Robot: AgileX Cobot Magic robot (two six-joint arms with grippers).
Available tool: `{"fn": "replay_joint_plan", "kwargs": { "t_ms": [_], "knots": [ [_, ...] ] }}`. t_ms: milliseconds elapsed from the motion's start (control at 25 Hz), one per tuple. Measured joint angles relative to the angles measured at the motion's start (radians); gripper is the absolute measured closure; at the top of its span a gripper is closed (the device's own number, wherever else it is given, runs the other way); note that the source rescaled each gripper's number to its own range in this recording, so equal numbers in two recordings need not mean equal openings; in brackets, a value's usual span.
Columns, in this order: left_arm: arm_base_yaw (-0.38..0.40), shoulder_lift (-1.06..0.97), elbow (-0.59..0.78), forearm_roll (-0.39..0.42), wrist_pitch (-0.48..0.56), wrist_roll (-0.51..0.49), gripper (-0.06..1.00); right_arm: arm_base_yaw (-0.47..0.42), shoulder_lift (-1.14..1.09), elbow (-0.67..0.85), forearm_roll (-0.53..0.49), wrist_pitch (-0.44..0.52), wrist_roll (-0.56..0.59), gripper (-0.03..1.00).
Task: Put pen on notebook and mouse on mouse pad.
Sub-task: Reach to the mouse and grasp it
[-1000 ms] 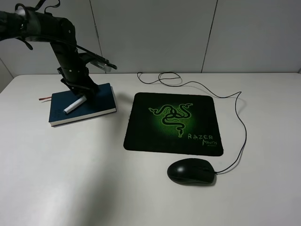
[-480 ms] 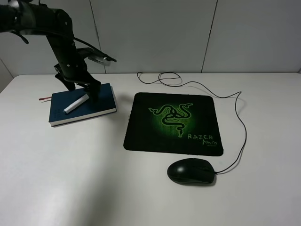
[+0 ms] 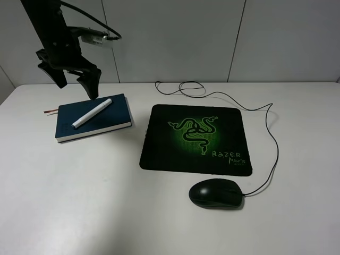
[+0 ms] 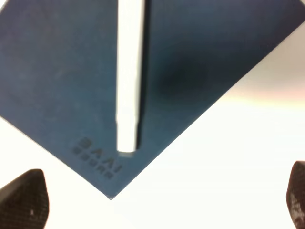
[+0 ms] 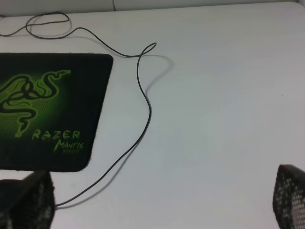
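The white pen (image 3: pixel 92 112) lies diagonally on the dark blue notebook (image 3: pixel 114 109) at the table's left rear, with nothing touching it. My left gripper (image 3: pixel 75 86) hangs open well above the notebook's far edge and holds nothing. In the left wrist view the pen (image 4: pixel 129 76) rests on the notebook cover (image 4: pixel 57 67), between and beyond the spread fingertips (image 4: pixel 24 198). The black mouse (image 3: pixel 217 193) sits on the bare table just in front of the mouse pad (image 3: pixel 159 143). My right gripper (image 5: pixel 159 200) is open and empty in its wrist view, near the mouse pad (image 5: pixel 47 152).
The mouse's thin black cable (image 3: pixel 273 138) loops from the mouse around the pad's right side to the table's back edge; the right wrist view shows the cable (image 5: pixel 145 95) too. The table is white (image 3: pixel 79 202). A grey panelled wall stands behind it.
My left gripper has opened fully, released the pen onto the notebook and risen up and back. The pen stays lying on the cover. Mouse and pad are unmoved.
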State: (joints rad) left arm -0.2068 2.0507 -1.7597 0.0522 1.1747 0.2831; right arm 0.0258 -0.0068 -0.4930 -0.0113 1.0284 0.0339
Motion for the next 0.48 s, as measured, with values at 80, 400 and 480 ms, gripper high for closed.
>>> {"fn": "replay_joint_plan", "kwargs": {
  "t_ms": [80,400,480],
  "knots": [
    [0.0,-0.031,0.001,0.0,0.001,-0.021,-0.05,0.0,0.0,0.0,0.0,0.0,0.0,-0.03],
    [0.0,-0.242,0.166,-0.021,0.001,-0.08,-0.06,0.0,0.0,0.0,0.0,0.0,0.0,-0.03],
    [0.0,-0.317,0.226,-0.024,0.002,-0.084,-0.06,0.0,0.0,0.0,0.0,0.0,0.0,-0.03]
  ]
}}
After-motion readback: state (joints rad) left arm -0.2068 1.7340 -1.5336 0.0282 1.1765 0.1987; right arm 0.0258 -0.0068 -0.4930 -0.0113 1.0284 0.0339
